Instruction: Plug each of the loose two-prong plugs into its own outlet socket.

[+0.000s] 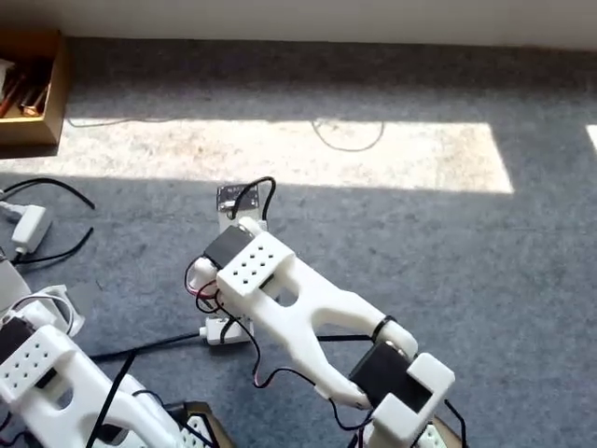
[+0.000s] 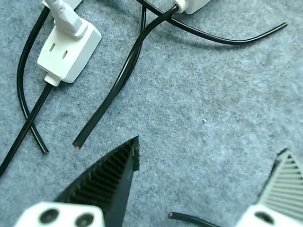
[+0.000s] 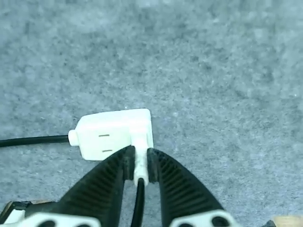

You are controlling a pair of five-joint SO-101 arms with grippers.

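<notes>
Carpet (image 1: 466, 280), grey and short-piled, carries everything here, with a band of sunlight lying across it toward 12 o'clock. From where I stand the right arm (image 1: 308, 317) comes in from about 5 o'clock and bends down near the middle of the floor. The right end effector (image 3: 140, 152) is pinched tight on a white plug (image 3: 140, 171), a black finger pressed to each side. The nose of that plug meets the edge of a white outlet socket (image 3: 111, 135) lying flat on the carpet. A pair of slots on the socket's upper face sits just beside the plug, and I cannot tell how deep the prongs have gone. A black cord (image 3: 33, 140) runs out of the socket's other end. The left arm (image 1: 47, 373) sits low at 7 o'clock. The left end effector (image 2: 210, 146) hangs over bare carpet with its jaws spread wide and nothing between them. Near it lies a second socket block (image 2: 71, 47) with another plug (image 2: 64, 14) seated in it beside a free pair of slots. Black cables (image 2: 128, 71) cross around the block, and one cut cable end (image 2: 76, 143) rests close to the dark finger (image 2: 113, 179). A wooden box (image 1: 33, 93) stands at 10 o'clock.
</notes>
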